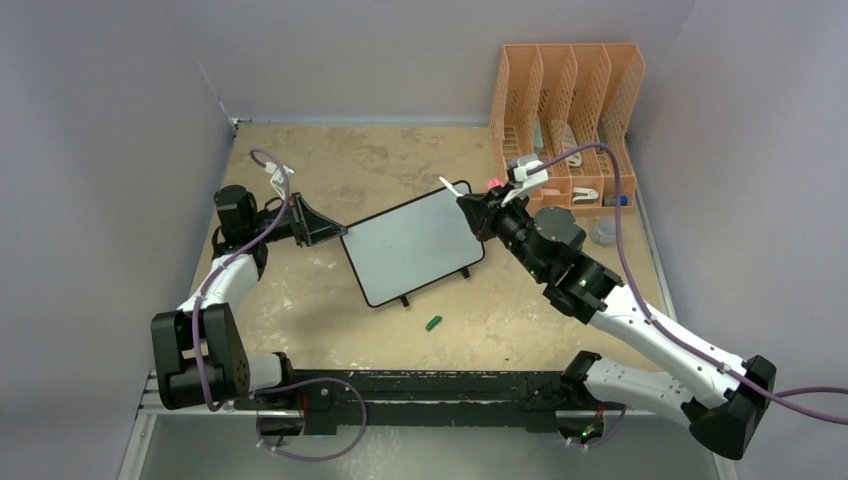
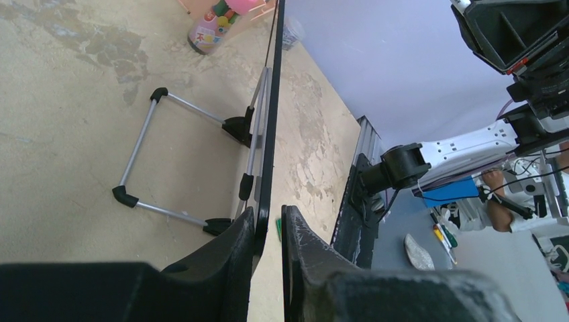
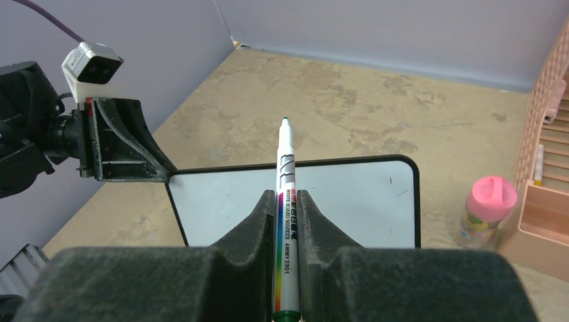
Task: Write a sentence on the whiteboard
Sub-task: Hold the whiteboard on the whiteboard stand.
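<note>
The whiteboard (image 1: pixel 415 245) lies slanted mid-table with its face bare; no green sentence shows on it. It also shows in the right wrist view (image 3: pixel 349 201). My left gripper (image 1: pixel 335 232) is at its left corner. In the left wrist view the jaws (image 2: pixel 268 221) straddle the board's black edge (image 2: pixel 270 134): one finger touches it, and a narrow gap shows at the other. My right gripper (image 1: pixel 478 213) is shut on a white whiteboard marker (image 3: pixel 286 154), held over the board's right corner with its green tip uncapped. A green cap (image 1: pixel 432 322) lies in front of the board.
An orange file organizer (image 1: pixel 565 110) stands at the back right. A pink-lidded bottle (image 3: pixel 488 209) stands beside it, close to the board's right corner. A small clear jar (image 1: pixel 603 232) sits right of my right arm. The board's folding stand (image 2: pixel 181 161) shows behind it.
</note>
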Tool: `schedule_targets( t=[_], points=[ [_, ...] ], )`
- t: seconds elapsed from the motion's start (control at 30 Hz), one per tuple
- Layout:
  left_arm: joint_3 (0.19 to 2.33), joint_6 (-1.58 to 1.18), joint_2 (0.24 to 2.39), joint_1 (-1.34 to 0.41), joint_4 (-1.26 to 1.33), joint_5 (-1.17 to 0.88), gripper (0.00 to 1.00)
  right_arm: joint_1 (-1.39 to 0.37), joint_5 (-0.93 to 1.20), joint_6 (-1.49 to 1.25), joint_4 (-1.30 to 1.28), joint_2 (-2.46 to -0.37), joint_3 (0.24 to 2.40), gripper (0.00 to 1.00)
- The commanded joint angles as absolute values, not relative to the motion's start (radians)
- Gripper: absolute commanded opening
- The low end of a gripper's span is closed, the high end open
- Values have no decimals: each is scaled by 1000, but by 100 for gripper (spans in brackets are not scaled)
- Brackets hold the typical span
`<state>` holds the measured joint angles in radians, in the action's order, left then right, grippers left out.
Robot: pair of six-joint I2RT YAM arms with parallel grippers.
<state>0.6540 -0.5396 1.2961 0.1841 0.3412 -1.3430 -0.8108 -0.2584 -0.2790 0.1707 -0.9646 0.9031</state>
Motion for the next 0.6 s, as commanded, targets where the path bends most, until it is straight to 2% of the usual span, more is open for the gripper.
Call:
schedule_targets(
  t=[0.0,0.2,0.33,0.47,0.57],
  points=[
    [649,-517,1293,186,381,-1385,19,-816,-235,-272,227,-961,925,0],
    [662,-474,1296,157,325,-1363,20,-821,-233,-272,227,-967,925,0],
    [661,-473,1297,145,327,-1356,16,-826,-229,-272,227,-974,925,0],
    [661,-469,1297,127,328,-1350,10,-832,-225,-267,224,-984,929,0],
    [657,-469,1292,117,336,-1342,1,-840,-224,-265,220,-989,931,0]
  ],
)
